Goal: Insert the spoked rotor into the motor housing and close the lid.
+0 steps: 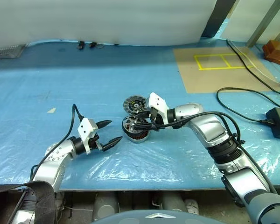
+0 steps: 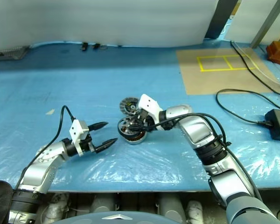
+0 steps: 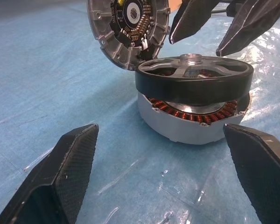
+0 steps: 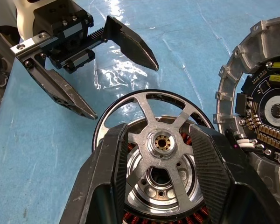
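**A:** What sits nearest the robot on the blue plastic sheet [image 1: 144,84]?

**B:** The left gripper [image 1: 109,133], low over the sheet at the robot's left. Its two black fingers are spread wide with nothing between them, and they point toward the parts in the middle of the table.

**A:** And just past it?

**B:** The motor housing [image 3: 191,126], a silver-walled ring with copper-orange coils, stands flat on the sheet a short way off the left gripper's tips. On top of it lies the spoked rotor [image 4: 161,140], its black outer rim tilted and riding above the housing's wall, so it is not fully seated. The coils show in the gap beneath the rim.

**A:** Where is the right arm?

**B:** It reaches in from the robot's right. The right gripper [image 4: 161,186] hangs over the rotor, one finger on either side of the silver hub. The fingers stand partly apart over the spokes; whether they touch the rotor cannot be told.

**A:** And the lid?

**B:** The lid [image 1: 133,103] stands just behind the housing, tilted on its edge and leaning against it. Its grey ribbed rim and its dark inner face with small coloured components are turned toward the grippers.

**A:** Anything farther back?

**B:** A tan board with yellow tape squares [image 1: 219,60], black cables [image 1: 242,93] at the far right, and a white sheet along the back edge.
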Action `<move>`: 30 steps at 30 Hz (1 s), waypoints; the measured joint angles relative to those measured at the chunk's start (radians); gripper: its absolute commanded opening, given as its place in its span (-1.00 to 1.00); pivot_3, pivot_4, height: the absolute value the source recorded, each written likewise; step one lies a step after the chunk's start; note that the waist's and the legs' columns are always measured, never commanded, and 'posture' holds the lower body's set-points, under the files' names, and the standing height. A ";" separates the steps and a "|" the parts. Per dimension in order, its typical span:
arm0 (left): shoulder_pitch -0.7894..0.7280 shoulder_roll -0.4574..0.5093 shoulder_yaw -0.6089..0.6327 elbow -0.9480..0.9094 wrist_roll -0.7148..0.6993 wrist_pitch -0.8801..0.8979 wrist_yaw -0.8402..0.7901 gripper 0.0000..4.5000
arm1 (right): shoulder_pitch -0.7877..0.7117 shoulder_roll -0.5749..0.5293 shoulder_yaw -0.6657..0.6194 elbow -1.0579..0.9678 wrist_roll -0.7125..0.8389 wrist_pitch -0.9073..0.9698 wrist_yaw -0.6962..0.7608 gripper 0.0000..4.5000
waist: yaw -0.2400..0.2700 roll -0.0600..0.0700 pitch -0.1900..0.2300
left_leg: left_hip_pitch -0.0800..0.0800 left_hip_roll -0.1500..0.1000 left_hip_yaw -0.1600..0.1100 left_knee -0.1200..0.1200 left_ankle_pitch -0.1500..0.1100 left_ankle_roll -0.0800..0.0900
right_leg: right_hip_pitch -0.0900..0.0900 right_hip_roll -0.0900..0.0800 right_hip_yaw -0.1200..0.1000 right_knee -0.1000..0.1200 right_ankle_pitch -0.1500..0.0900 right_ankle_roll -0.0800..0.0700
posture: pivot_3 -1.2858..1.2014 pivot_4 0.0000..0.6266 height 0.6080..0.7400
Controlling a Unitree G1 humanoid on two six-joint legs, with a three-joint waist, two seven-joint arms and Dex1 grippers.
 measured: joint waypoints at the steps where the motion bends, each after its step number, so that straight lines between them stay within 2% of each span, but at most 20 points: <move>1: 0.000 0.000 0.000 0.000 0.000 0.000 0.000 1.00 | 0.000 0.000 0.000 0.000 0.000 0.000 0.000 -0.02 | 0.000 0.000 0.000 | 0.000 0.000 0.000 0.000 0.000 0.000 | 0.000 0.000 0.000 0.000 0.000 0.000 | 0.03 -0.52 1.00; 18: -0.002 0.000 -0.001 0.001 0.004 -0.001 0.000 1.00 | 0.014 0.037 -0.027 0.060 0.039 0.050 -0.003 -0.02 | 0.000 0.000 0.000 | 0.000 0.000 0.000 0.000 0.000 0.000 | 0.000 0.000 0.000 0.000 0.000 0.000 | 0.03 -0.52 1.00; 21: -0.002 0.000 -0.001 0.001 0.004 -0.001 0.000 1.00 | 0.014 0.037 -0.026 0.062 0.038 0.047 -0.003 -0.28 | 0.000 0.000 0.000 | 0.000 0.000 0.000 0.000 0.000 0.000 | 0.000 0.000 0.000 0.000 0.000 0.000 | 0.03 -0.52 1.00; 25: -0.002 0.000 -0.002 0.002 0.005 -0.001 0.000 1.00 | 0.016 0.038 -0.027 0.063 0.038 0.038 -0.005 -0.85 | 0.000 0.000 0.000 | 0.000 0.000 0.000 0.000 0.000 0.000 | 0.000 0.000 0.000 0.000 0.000 0.000 | 0.03 -0.52 1.00; 30: -0.002 0.000 -0.001 0.002 0.005 -0.001 0.000 1.00 | 0.016 0.038 -0.026 0.063 0.038 0.036 -0.008 -0.89 | 0.000 0.000 0.000 | 0.000 0.000 0.000 0.000 0.000 0.000 | 0.000 0.000 0.000 0.001 0.000 0.000 | 0.03 -0.52 1.00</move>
